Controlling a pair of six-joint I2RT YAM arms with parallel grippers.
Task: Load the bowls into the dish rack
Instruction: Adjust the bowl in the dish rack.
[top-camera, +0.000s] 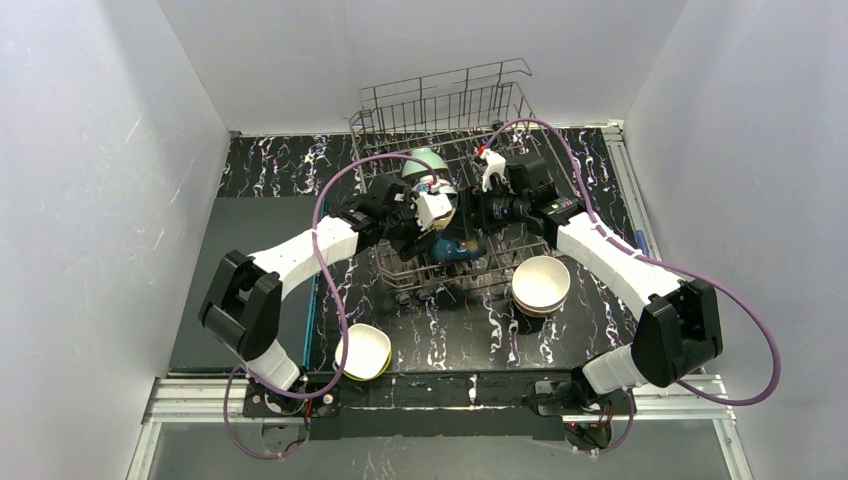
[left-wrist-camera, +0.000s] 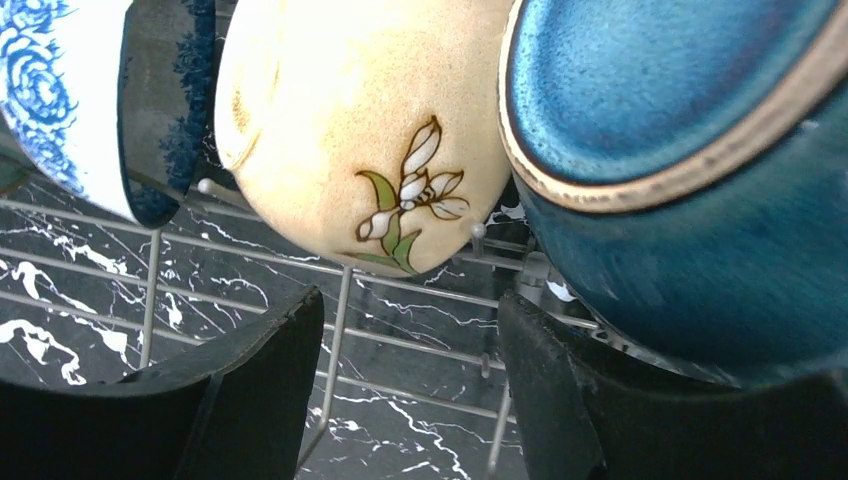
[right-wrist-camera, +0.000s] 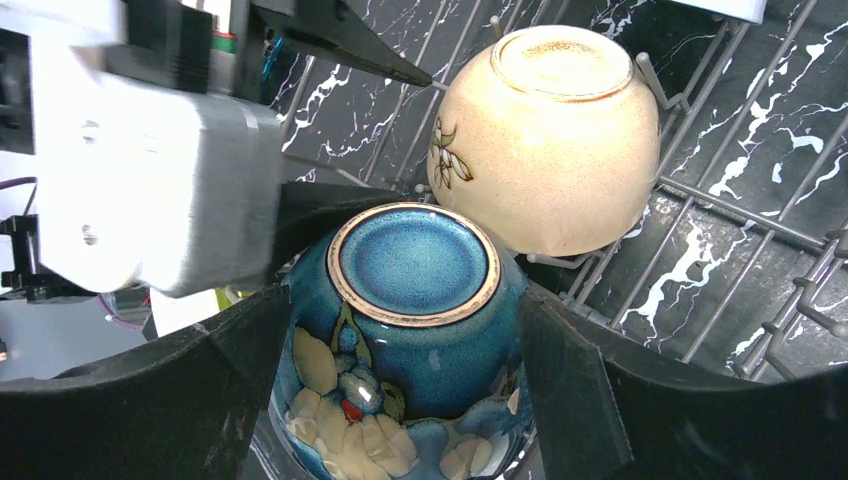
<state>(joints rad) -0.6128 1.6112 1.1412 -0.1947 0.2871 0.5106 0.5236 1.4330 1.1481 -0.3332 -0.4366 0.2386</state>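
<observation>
The grey wire dish rack (top-camera: 440, 102) stands at the back middle, with both arms reaching into it. Upside down on its tines (right-wrist-camera: 720, 200) sits a teal-blue flowered bowl (right-wrist-camera: 410, 290), and my right gripper (right-wrist-camera: 400, 300) is shut on its two sides. Beside it a tan bowl (right-wrist-camera: 545, 140) with a painted flower lies tilted on the tines. My left gripper (left-wrist-camera: 410, 300) is open just below the tan bowl (left-wrist-camera: 360, 130), with only rack wires between its fingers. Its right finger (left-wrist-camera: 560, 390) lies under the teal-blue bowl (left-wrist-camera: 690, 150). A blue-patterned white bowl (left-wrist-camera: 60, 90) stands to the left.
A mint bowl (top-camera: 428, 160) rests further back in the rack. On the marble-patterned table a stack of bowls with a white one on top (top-camera: 541, 285) stands right of the rack. A yellow-green bowl (top-camera: 362, 351) sits near the left arm's base. White walls enclose the table.
</observation>
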